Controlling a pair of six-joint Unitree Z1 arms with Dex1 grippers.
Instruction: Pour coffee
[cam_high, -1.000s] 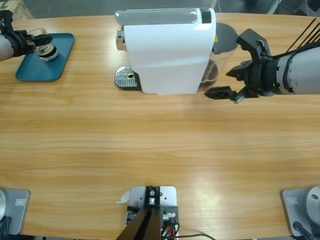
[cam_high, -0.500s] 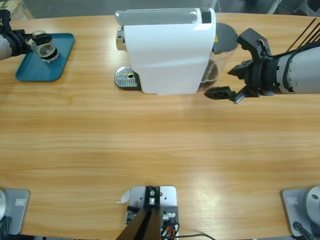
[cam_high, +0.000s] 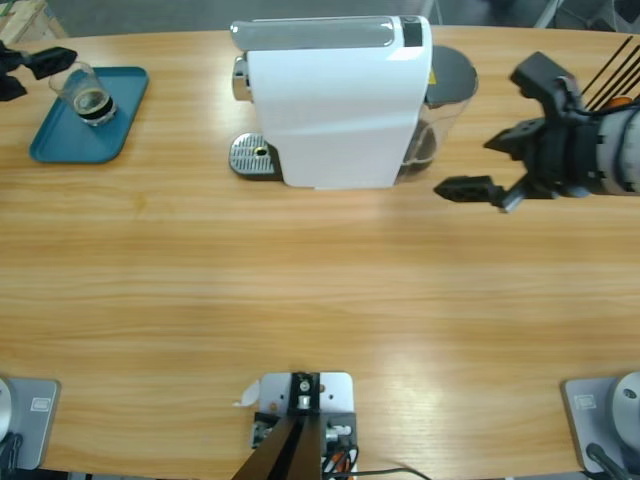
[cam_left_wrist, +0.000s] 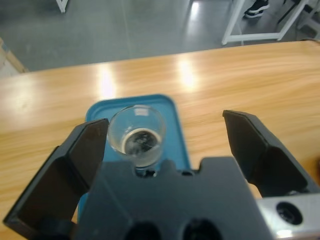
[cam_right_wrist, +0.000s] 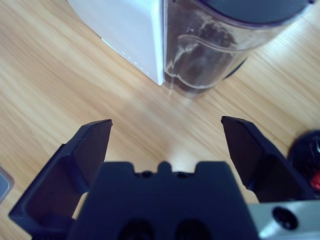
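Left wrist view, coffee apparently beyond left claw tips

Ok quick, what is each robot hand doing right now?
Left gripper: fingers open, holding nothing; the glass with coffee sits on the blue tray.
Right gripper: fingers open, holding nothing, beside the coffee machine.

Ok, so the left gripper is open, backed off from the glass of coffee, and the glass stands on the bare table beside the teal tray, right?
Not quite. The left gripper is open and clear of the glass, but the glass of coffee stands on the teal tray, not on the bare table. The high view shows it.
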